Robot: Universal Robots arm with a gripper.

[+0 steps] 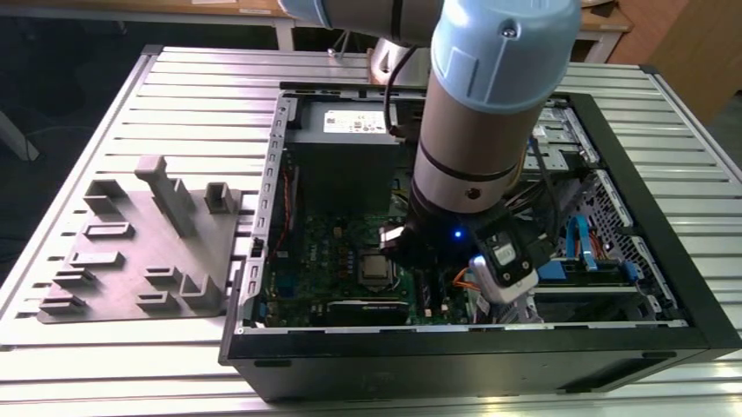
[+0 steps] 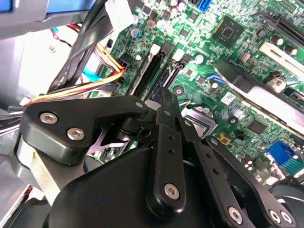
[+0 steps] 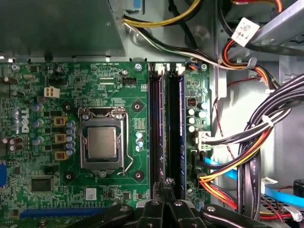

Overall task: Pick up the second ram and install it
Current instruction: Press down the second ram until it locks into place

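Down inside the computer case (image 1: 649, 287), the gripper (image 3: 164, 187) hovers over the motherboard (image 3: 42, 142) with fingers pressed together, pinching nothing. Beside the processor socket (image 3: 102, 145) stand two memory strips — the second ram (image 3: 181, 133) looks seated, probably fully.

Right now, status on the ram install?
Gripper shut, tip at the end of the ram slots. Ram stands in its slot; seating unclear. Cables beside the slots, not across them.

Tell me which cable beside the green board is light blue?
The flat cable. The round wires near it are black, yellow, orange or red.
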